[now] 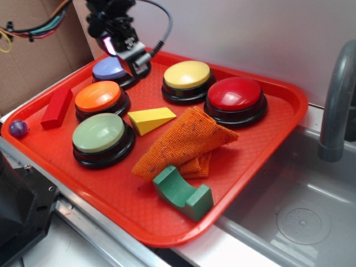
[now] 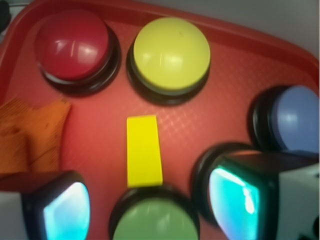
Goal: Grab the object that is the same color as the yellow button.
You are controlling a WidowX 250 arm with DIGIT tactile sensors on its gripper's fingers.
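We saw the gripper [image 2: 150, 205] with jaws spread, holding nothing. The yellow wedge [image 1: 151, 119] lay on the red tray [image 1: 278, 117], at seven o'clock from the yellow button [image 1: 187, 75], beside the orange cloth [image 1: 186, 142].

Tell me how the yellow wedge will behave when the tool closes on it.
The yellow wedge looks solid and stiff, so it should not flex. Its smooth sloped faces may let it squirt out if pinched across the taper; the parallel sides seen in the wrist view seem safer. Lying flat on the tray, it probably slides rather than rolls.
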